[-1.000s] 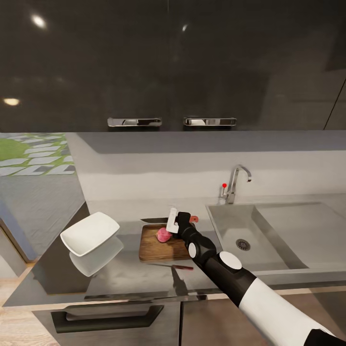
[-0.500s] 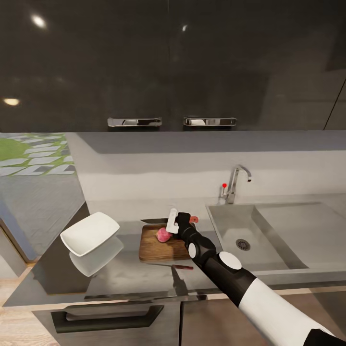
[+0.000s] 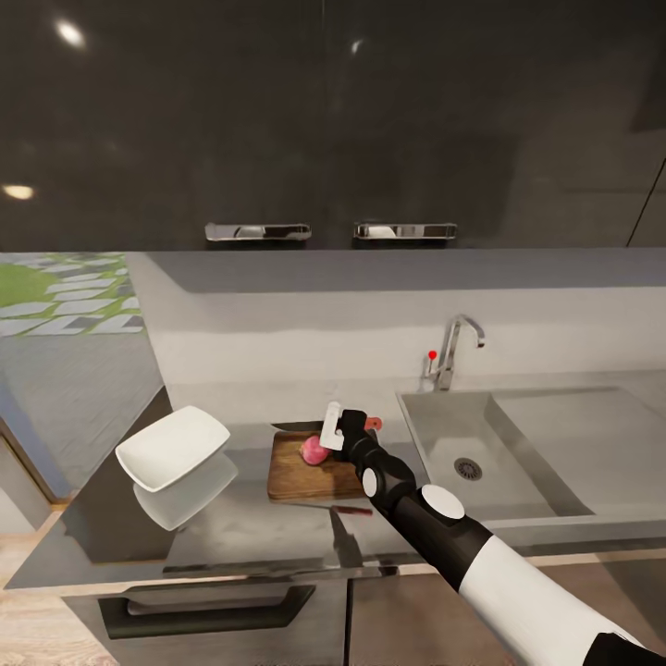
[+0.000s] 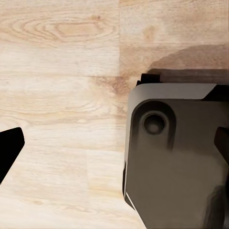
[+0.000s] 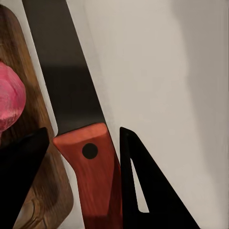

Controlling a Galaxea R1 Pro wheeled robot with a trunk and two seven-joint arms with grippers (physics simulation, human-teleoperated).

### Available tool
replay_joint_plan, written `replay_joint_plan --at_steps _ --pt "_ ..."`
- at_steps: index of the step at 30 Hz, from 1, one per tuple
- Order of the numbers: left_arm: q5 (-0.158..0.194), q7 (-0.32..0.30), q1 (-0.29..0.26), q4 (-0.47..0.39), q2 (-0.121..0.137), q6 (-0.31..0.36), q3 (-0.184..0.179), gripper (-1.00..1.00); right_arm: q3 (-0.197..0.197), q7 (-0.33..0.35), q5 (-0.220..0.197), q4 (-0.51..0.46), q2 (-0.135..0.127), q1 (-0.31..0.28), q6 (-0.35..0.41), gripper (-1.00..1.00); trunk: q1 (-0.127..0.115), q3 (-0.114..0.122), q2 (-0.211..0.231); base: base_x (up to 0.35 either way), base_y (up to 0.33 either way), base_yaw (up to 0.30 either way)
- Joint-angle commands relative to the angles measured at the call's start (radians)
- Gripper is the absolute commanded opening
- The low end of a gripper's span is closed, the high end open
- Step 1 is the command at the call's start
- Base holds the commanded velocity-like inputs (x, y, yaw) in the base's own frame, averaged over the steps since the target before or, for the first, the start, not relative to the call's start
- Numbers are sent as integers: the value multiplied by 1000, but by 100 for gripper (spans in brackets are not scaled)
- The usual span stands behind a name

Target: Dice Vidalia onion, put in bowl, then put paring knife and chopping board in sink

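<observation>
I have the right end effector (image 3: 335, 427) out over the back edge of the chopping board (image 3: 310, 467), its fingers (image 5: 143, 191) holding the paring knife by its orange-red handle. The knife is held up in the air above the bench (image 3: 240, 518), its dark blade running along the board's back edge. The Vidalia onion (image 3: 315, 450) sits on the board near that edge, close to the end effector. The white bowl (image 3: 172, 448) stands toward the bench's left end. The sink (image 3: 518, 453) lies to the right. On the left end effector (image 4: 114, 152), over wood-plank floor (image 4: 62, 71), I cannot tell the spread.
</observation>
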Motion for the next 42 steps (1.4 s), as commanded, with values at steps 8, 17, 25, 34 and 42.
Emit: replay_joint_plan --at_steps 8,17,25,34,42 --pt "7 1 -1 2 -2 -1 -8 100 1 6 11 -2 1 -1 6 -100 0 -12 -2 0 0 0" --pt "7 1 -1 2 -2 -1 -8 100 1 6 11 -2 1 -1 5 -100 0 -23 -2 0 0 0" --pt "7 1 -1 2 -2 -1 -8 100 1 6 11 -2 1 -1 5 -100 0 -33 -2 0 0 0" --pt "7 1 -1 2 -2 -1 -8 100 1 6 11 -2 1 -1 5 -100 0 -44 -2 0 0 0" --pt "7 1 -1 2 -2 -1 -8 100 1 6 11 -2 1 -1 5 -100 0 -54 -2 0 0 0"
